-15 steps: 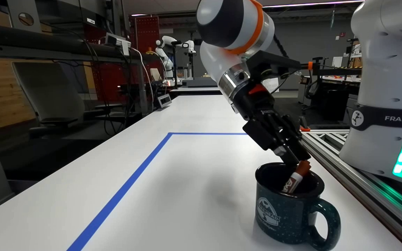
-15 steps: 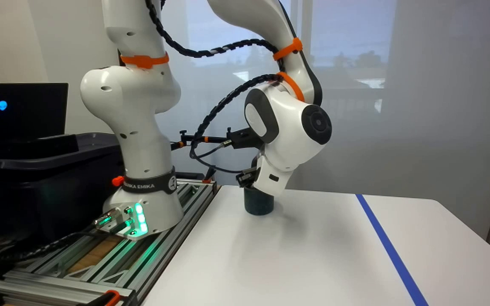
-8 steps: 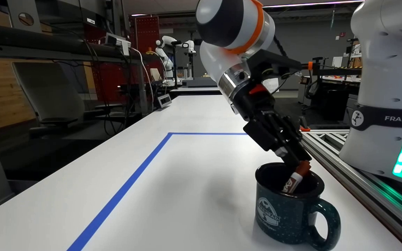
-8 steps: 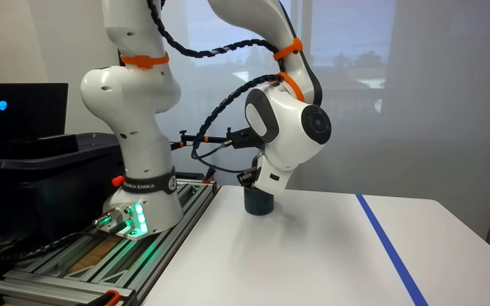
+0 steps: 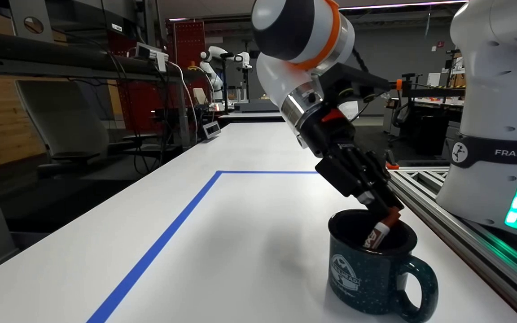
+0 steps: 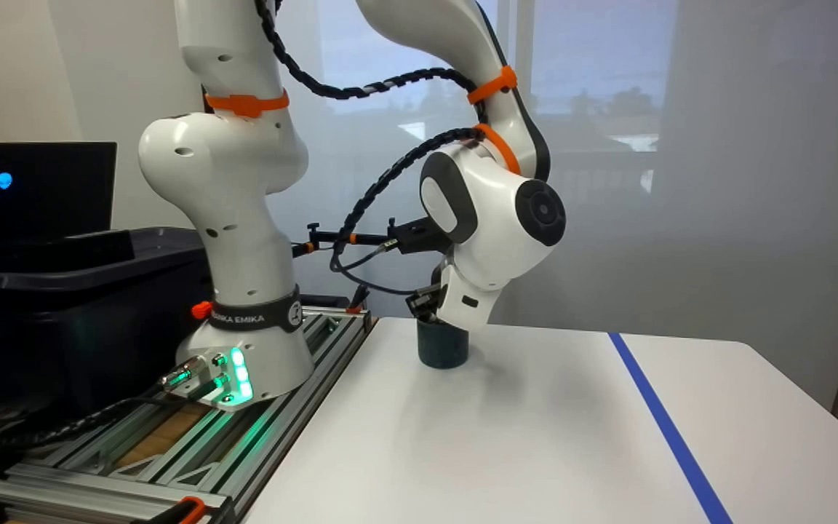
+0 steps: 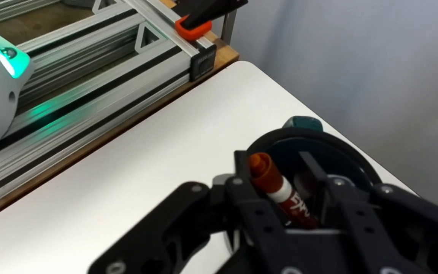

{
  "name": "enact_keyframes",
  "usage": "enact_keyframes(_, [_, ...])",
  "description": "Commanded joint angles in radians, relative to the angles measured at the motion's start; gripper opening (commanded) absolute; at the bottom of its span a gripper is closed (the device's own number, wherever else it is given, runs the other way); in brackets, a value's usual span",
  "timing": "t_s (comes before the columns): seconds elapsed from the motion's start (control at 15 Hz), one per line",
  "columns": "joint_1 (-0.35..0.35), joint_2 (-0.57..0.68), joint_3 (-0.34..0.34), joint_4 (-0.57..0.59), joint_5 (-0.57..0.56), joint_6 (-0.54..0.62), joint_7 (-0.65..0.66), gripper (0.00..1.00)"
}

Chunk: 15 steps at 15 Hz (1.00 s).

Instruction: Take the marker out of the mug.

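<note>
The dark mug stands upright on the white table, with a pale emblem on its side and its handle to the right in an exterior view. It shows partly behind the arm and in the wrist view. The red marker leans inside the mug, its cap end above the rim; its lower end is hidden. My gripper is tilted down at the mug's mouth, beside the cap. In the wrist view my gripper is open, its fingers either side of the marker. The cap lies close against the left finger, with a gap to the right finger.
The aluminium rail frame of the robot base runs along the table edge close to the mug. An orange-and-black clamp sits on the frame. Blue tape marks the white table. A wall or screen stands behind the table.
My gripper has shifted slightly, right and down in an exterior view, closer to the marker's cap. The fingers now cover a little more of the cap. The mug has not moved.
</note>
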Motion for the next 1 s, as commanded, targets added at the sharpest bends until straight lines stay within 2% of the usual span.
enact_keyframes(0.0, [0.011,-0.007,0.004,-0.008,0.038,0.001,-0.023,0.32])
enact_keyframes(0.93, [0.013,0.005,0.009,-0.007,0.043,-0.009,-0.083,0.41])
